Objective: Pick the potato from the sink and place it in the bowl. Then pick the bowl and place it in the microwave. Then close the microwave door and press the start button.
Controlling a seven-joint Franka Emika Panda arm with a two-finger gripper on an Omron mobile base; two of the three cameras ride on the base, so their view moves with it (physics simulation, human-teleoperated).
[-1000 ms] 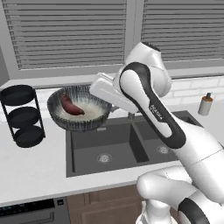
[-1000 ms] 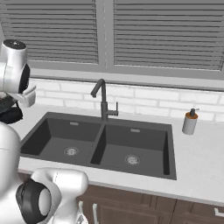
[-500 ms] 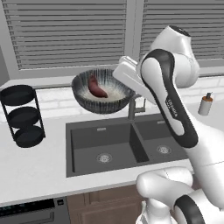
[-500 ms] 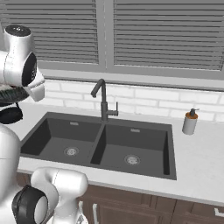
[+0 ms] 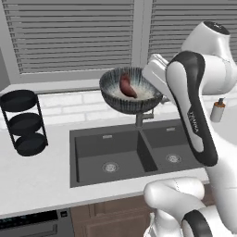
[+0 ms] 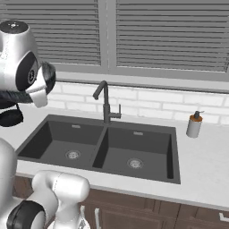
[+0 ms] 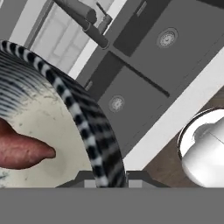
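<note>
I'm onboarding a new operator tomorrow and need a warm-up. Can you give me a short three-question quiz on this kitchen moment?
1. True or false: the potato is lying in the sink.
2. What is the gripper clamped on?
A) the faucet
B) the rim of the bowl
C) the soap dispenser
3. Fill in: the three-tier rack stands on the counter to the ___ of the sink in the left base view.

Key:
1. False: it rests inside the bowl, which is held in the air above the sink.
2. B
3. left
</note>
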